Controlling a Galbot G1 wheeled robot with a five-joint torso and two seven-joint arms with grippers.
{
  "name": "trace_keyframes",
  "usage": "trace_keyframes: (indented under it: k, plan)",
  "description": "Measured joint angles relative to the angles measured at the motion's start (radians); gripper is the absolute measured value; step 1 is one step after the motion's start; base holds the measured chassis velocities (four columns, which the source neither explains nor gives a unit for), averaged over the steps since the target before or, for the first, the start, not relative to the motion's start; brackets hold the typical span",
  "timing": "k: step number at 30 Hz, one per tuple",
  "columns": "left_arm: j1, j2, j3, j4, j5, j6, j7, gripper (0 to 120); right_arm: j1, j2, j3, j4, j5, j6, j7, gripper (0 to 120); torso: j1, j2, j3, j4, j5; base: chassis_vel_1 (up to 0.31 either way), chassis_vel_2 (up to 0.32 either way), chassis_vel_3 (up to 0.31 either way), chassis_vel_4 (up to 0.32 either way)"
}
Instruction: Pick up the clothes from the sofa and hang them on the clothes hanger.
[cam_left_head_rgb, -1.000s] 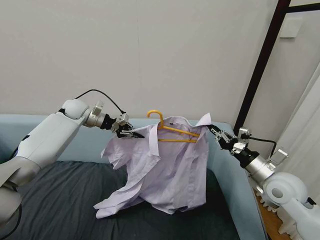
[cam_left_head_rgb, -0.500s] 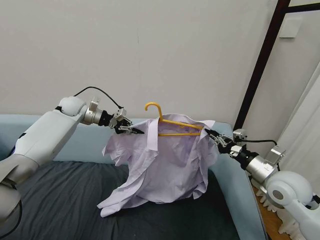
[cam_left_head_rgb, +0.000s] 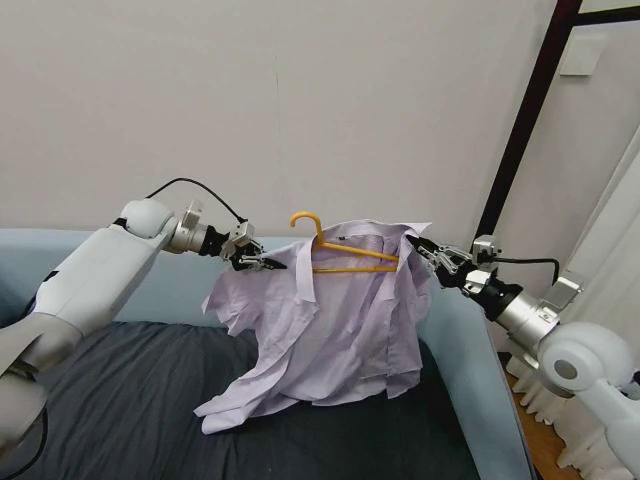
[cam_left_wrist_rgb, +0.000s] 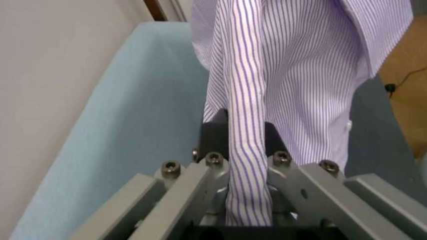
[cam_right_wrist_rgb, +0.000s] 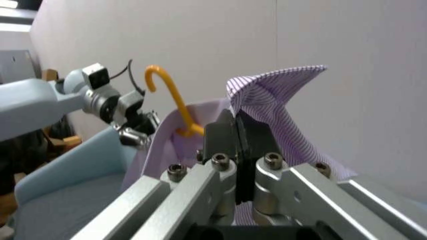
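Over the sofa (cam_left_head_rgb: 120, 400) hangs the striped shirt (cam_left_head_rgb: 330, 320), light and limp, its hem trailing on the sofa seat; it is best held by the shoulders. The yellow hanger (cam_left_head_rgb: 350, 268) seems seated inside the collar. The left gripper (cam_left_head_rgb: 262, 264) and right gripper (cam_left_head_rgb: 425, 250) each pinch a shoulder fold.

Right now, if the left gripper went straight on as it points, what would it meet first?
The left gripper pinches the shirt, so more shirt first; probably the yellow hanger behind it, depth unclear.
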Motion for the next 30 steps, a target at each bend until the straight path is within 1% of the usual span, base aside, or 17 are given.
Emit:
trace_keyframes:
  k: [3,10,13,15,19,21,23,24,26,30]
  plan:
    - [-0.006,-0.007,-0.009,0.014,-0.010,-0.004,-0.011,2,-0.021,-0.006,0.013,0.000,-0.013,-0.006,-0.031,0,0.000,0.000,0.000,-0.0001,0.0000,0.000,0.000,0.000,0.000]
    - [-0.012,-0.007,-0.015,0.034,-0.013,-0.012,-0.018,2,-0.031,-0.006,0.019,-0.006,-0.009,-0.018,-0.042,0,0.000,0.000,0.000,-0.0001,0.0001,0.000,0.000,0.000,0.000]
    - [0.005,-0.007,-0.012,0.024,-0.004,-0.015,-0.023,2,-0.012,-0.001,0.001,0.001,0.017,-0.001,-0.059,0,0.000,0.000,0.000,0.0000,-0.0001,0.000,0.000,0.000,0.000]
    - [0.030,-0.008,-0.008,0.002,0.001,-0.015,-0.023,2,0.006,0.006,-0.026,0.004,0.032,0.034,-0.065,0,0.000,0.000,0.000,0.0001,0.0000,0.000,0.000,0.000,0.000]
    - [0.062,-0.018,0.003,-0.023,0.006,-0.014,-0.037,2,0.009,0.019,-0.059,0.005,0.018,0.054,-0.064,0,0.000,0.000,0.000,0.0001,-0.0001,0.000,0.000,0.000,0.000]
    - [0.080,-0.030,0.005,-0.034,0.002,-0.013,-0.071,2,-0.007,0.027,-0.072,0.005,-0.009,0.058,-0.074,0,0.000,0.000,0.000,0.0001,0.0001,0.000,0.000,0.000,0.000]
    - [0.094,-0.044,0.015,-0.042,-0.027,-0.009,-0.127,2,-0.039,0.035,-0.083,0.004,-0.050,0.060,-0.093,0,0.000,0.000,0.000,0.0000,0.0000,0.000,0.000,0.000,0.000]
    - [0.094,-0.044,0.015,-0.042,-0.027,-0.009,-0.127,2,-0.039,0.035,-0.083,0.004,-0.050,0.060,-0.093,0,0.000,0.000,0.000,0.0000,0.0000,0.000,0.000,0.000,0.000]
    - [0.103,-0.056,0.026,-0.050,-0.072,0.002,-0.170,2,-0.079,0.046,-0.091,-0.001,-0.116,0.063,-0.118,0,0.000,0.000,0.000,-0.0002,0.0002,0.000,0.000,0.000,0.000]
    - [0.111,-0.063,0.037,-0.063,-0.126,0.022,-0.191,2,-0.118,0.059,-0.098,-0.008,-0.190,0.071,-0.138,0,0.000,0.000,0.000,-0.0003,0.0003,0.000,0.000,0.000,0.000]
